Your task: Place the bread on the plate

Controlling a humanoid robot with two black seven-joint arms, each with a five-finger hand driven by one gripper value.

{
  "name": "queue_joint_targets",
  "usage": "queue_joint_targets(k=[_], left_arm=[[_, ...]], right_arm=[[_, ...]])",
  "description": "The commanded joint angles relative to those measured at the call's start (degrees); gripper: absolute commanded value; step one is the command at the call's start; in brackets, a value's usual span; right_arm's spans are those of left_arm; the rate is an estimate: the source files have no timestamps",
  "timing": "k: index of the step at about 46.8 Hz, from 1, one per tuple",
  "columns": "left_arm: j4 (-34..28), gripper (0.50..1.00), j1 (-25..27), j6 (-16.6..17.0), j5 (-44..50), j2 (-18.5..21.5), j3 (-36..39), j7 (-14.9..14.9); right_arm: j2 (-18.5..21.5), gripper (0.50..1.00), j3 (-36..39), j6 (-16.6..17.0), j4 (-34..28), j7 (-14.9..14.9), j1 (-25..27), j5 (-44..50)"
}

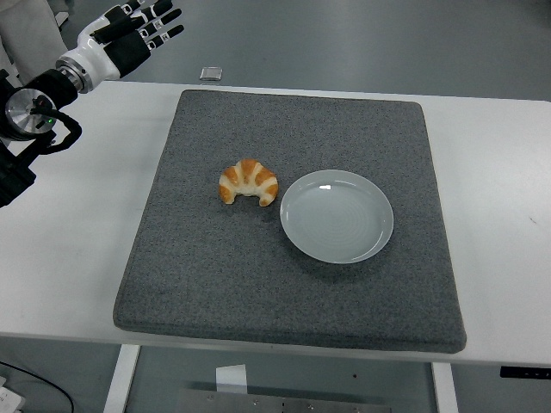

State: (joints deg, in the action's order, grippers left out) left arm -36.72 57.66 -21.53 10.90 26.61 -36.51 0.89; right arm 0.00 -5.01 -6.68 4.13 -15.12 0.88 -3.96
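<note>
A golden croissant [248, 182] lies on the grey mat [293, 284], just left of a pale blue-white plate [337, 215] that holds nothing. The two are close but apart. My left hand [142, 27] hovers at the far left corner, beyond the table's back edge, well away from the croissant. Its fingers are stretched out and hold nothing. My right arm does not show.
The mat covers the middle of the white table [69, 241]. A small clear square object [211, 73] lies on the floor beyond the table's far edge. A pale-clad figure's edge [21, 34] shows at the top left corner.
</note>
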Motion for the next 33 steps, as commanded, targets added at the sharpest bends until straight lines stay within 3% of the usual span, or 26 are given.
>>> queue_joint_targets(k=[1,10,18,33], left_arm=[[-0.1,1.000,0.0,-0.2,-0.1,0.0,0.0,0.0],[-0.3,0.996,0.4,-2.3,-3.2,0.2,1.0,0.1],[-3.4,0.986,0.6,-3.8,-16.5,1.4,1.0,0.8],[-15.9,0.979,1.7,-3.6,-39.4,7.6,0.7,2.6]], right_arm=[[0.0,0.932,0.0,0.0,0.0,0.0,0.0,0.0],[0.0,0.932,0.0,0.0,0.0,0.0,0.0,0.0],[0.0,0.932,0.0,0.0,0.0,0.0,0.0,0.0],[0.0,0.932,0.0,0.0,0.0,0.0,0.0,0.0]])
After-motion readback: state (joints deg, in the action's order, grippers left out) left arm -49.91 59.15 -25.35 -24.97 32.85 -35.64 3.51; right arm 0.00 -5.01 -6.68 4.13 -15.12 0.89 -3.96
